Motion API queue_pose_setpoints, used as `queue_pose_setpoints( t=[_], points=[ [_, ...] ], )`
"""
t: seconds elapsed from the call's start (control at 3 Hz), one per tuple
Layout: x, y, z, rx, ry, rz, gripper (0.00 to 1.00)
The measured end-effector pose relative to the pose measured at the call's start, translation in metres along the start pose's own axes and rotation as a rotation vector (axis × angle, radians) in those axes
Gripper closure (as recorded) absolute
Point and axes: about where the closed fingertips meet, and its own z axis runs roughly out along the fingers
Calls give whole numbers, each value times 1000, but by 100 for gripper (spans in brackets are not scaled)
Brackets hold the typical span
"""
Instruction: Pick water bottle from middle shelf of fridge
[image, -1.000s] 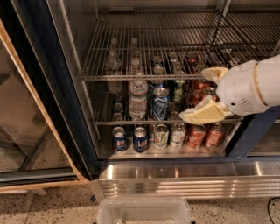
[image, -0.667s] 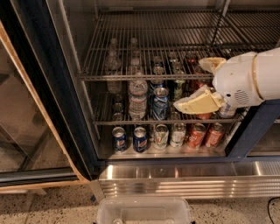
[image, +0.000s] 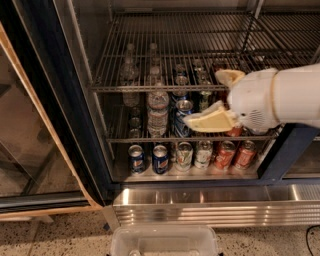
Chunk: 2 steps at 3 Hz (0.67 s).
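Observation:
The water bottle (image: 158, 111), clear and ribbed with a white cap, stands upright at the front of the middle shelf (image: 120, 140) in the fridge (image: 75, 125). A blue soda can (image: 183, 116) stands right beside it. My gripper (image: 201, 99) is in front of the shelf, to the right of the bottle and apart from it. It is open and empty, with one cream finger (image: 227, 76) high and the other finger (image: 210, 121) low, its tip over the blue can. My white arm (image: 280, 97) hides the cans at the right of the shelf.
The wire upper shelf (image: 150, 89) sits just above the bottle's cap. More bottles stand behind. A row of cans (image: 185, 155) fills the fridge floor. The open glass door (image: 30, 150) stands at the left. A ribbed steel base panel (image: 215, 210) and a plastic bin (image: 165, 242) are below.
My gripper has moved left across the shelf front, closer to the water bottle. Its fingers stay open. The bottle has not moved.

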Motion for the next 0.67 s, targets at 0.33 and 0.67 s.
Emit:
queue_pose_setpoints(
  t=[0.33, 0.67],
  points=[
    [-2, 21, 46, 11, -141, 42, 0],
    [-16, 20, 87, 51, -299, 111, 0]
  ],
)
